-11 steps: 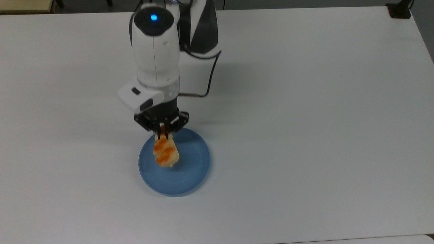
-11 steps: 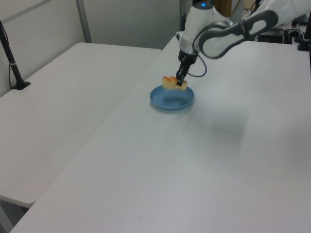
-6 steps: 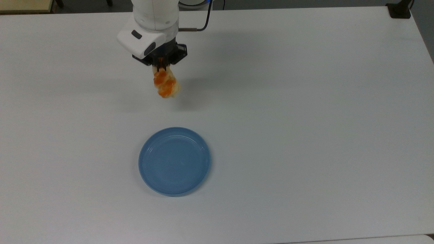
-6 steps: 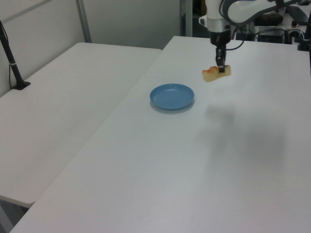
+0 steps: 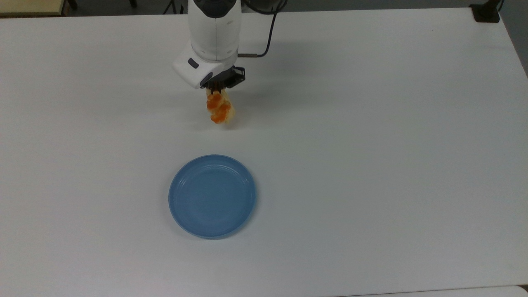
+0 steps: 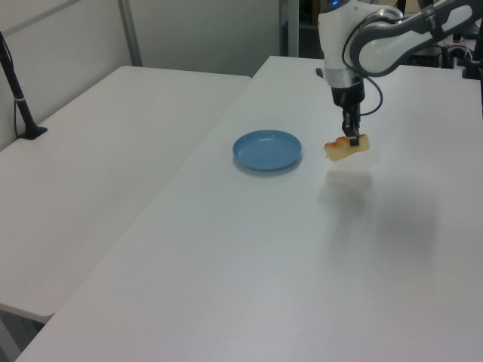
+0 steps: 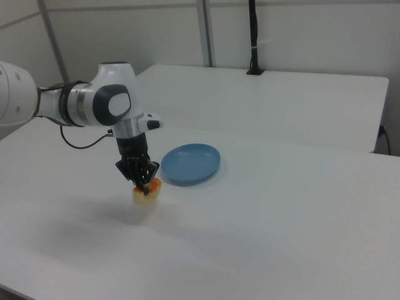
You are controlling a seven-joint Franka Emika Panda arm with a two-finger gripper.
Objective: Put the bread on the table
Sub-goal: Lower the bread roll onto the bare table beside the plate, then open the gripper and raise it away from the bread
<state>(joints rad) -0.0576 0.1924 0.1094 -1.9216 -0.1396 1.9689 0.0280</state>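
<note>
top view: the gripper [image 5: 216, 91] has its jaws clamped on one end of the bread [image 5: 220, 109], so the bun hangs free. it sits beyond the blue plate [image 5: 212, 196], well apart from it, over bare white surface [image 5: 371, 123]; the plate holds nothing.

left view: the bread [image 6: 347, 147] hangs from the gripper [image 6: 351, 138], above the surface [image 6: 249, 264], to the left view's right of the blue plate [image 6: 267, 150]. a soft shadow lies below it, so it is judged not yet set down.

right view: the gripper [image 7: 145, 182] points straight down, the bread [image 7: 147, 192] low over the surface [image 7: 281, 212], just beside the blue plate [image 7: 190, 164]. the low carry suits a gentle release.
</note>
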